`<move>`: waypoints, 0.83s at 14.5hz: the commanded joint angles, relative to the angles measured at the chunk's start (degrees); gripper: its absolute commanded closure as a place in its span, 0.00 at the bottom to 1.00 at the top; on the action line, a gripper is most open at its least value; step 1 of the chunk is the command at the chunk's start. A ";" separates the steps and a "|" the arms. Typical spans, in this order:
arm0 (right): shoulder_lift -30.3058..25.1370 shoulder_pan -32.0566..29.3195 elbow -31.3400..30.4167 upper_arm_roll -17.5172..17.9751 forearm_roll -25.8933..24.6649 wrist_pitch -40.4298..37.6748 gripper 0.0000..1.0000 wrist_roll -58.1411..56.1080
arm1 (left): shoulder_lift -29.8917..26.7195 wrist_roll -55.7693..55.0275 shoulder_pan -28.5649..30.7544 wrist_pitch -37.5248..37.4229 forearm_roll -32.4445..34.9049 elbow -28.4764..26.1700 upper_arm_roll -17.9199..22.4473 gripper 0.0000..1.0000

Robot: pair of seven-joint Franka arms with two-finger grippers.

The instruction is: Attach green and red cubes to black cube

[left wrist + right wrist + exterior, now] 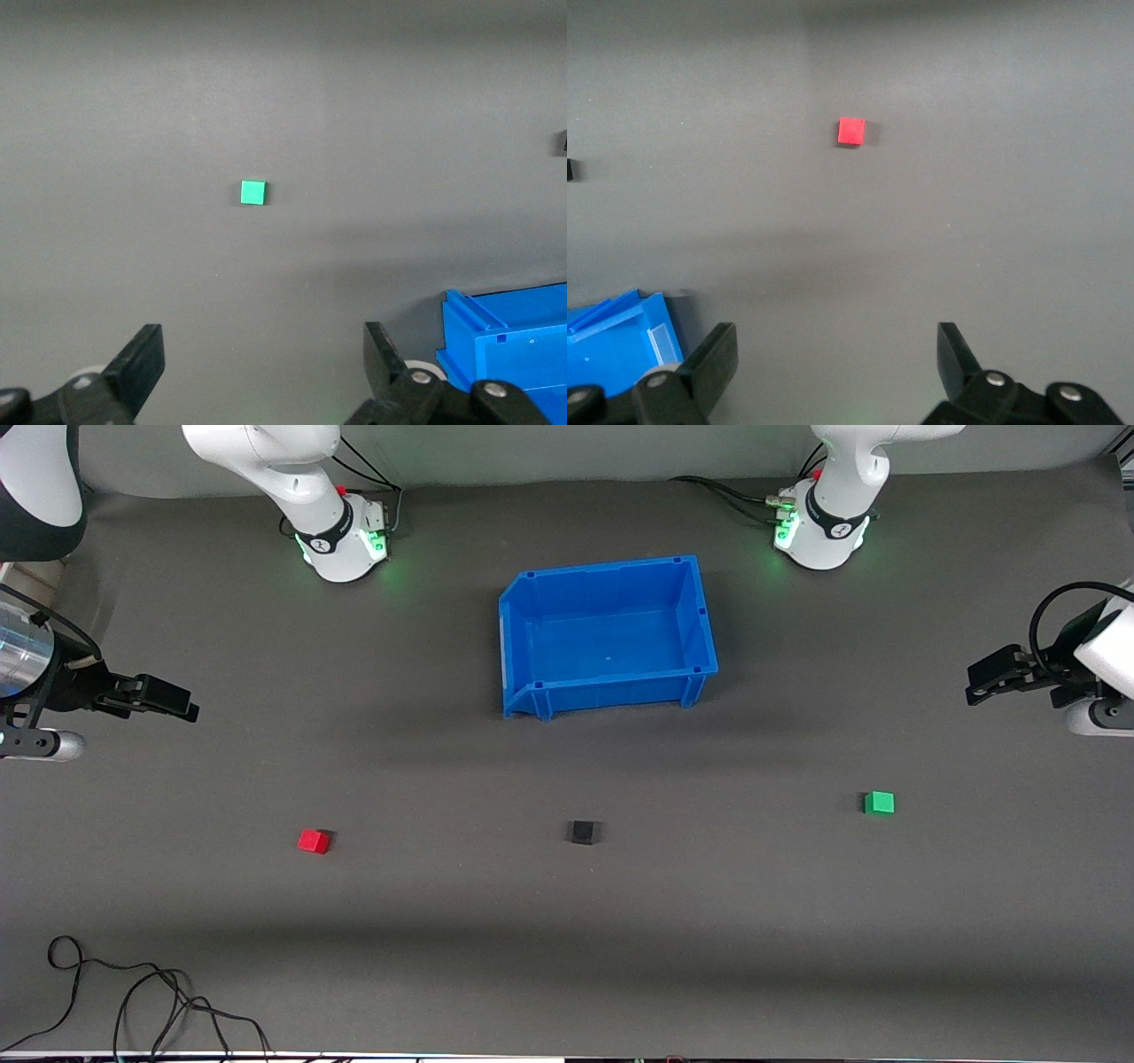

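Note:
Three tiny cubes lie apart on the grey mat, all nearer to the front camera than the blue bin. The black cube is in the middle. The red cube lies toward the right arm's end, the green cube toward the left arm's end. My left gripper hangs open over bare mat at its end of the table, holding nothing. My right gripper is likewise open and empty over the mat at its end.
The blue bin stands open-topped and empty between the two arm bases. Loose black cables lie at the table's front edge toward the right arm's end.

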 commanded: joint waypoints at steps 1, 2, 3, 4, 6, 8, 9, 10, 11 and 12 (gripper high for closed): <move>1.28 -0.07 2.22 0.22 0.61 -0.01 0.00 0.83 | -0.92 0.33 -0.27 0.05 1.01 -0.10 0.32 0.00; 1.81 -0.07 3.09 0.22 0.70 0.08 0.00 0.83 | -0.92 0.33 -0.01 0.14 0.92 -0.10 0.41 0.00; 2.34 -0.15 3.62 0.22 0.70 0.08 0.00 0.83 | -0.83 0.07 1.03 0.06 0.92 -0.10 0.41 0.00; 2.52 -0.24 4.06 0.13 0.70 0.08 0.00 0.83 | -0.83 -0.89 2.18 -0.03 0.57 -0.10 0.41 0.00; 3.74 -0.50 4.77 0.04 1.31 0.26 0.00 0.30 | -0.83 -5.00 4.98 -0.56 -0.22 -0.45 0.41 0.00; 6.63 -0.59 7.30 0.04 1.40 0.52 0.00 0.30 | -0.31 -15.87 7.98 -0.56 -3.72 -0.45 0.41 0.00; 8.22 -0.59 8.19 0.04 1.31 0.87 0.00 0.30 | -0.13 -22.54 9.29 -0.30 -4.78 -0.53 0.41 0.00; 9.19 -0.59 8.29 -0.04 1.40 2.09 0.01 0.47 | 0.39 -29.31 10.00 -0.21 -5.05 -0.45 0.41 0.00; 10.33 -0.33 7.94 -0.04 1.31 3.41 0.00 0.82 | 0.66 -35.64 10.10 -0.21 -5.58 -0.53 0.32 0.00; 11.99 -0.07 7.85 -0.04 1.31 4.21 0.00 0.91 | 1.27 -43.80 10.18 -0.21 -7.76 -0.62 0.41 0.00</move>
